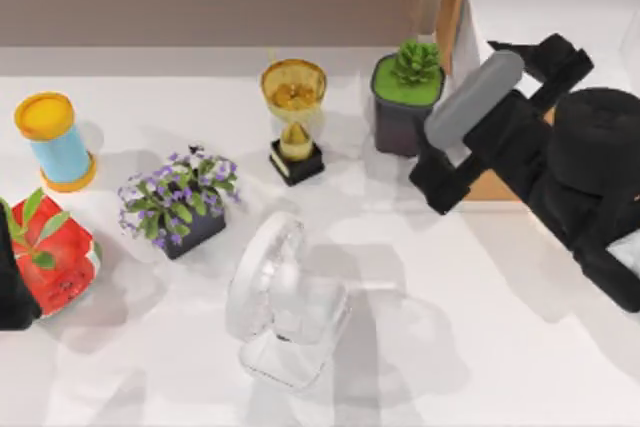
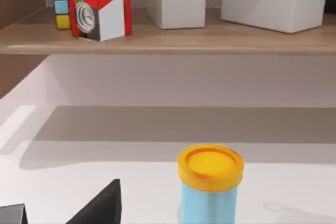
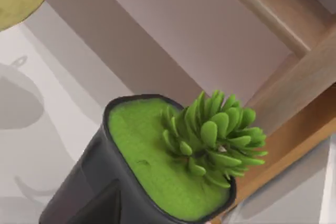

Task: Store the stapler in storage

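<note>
The right claw is empty — lifted beside the open light-wood drawer.

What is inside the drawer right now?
The drawer shows a bare white inside at its back. The right arm and its gripper cover the front part, so anything there is hidden.
</note>
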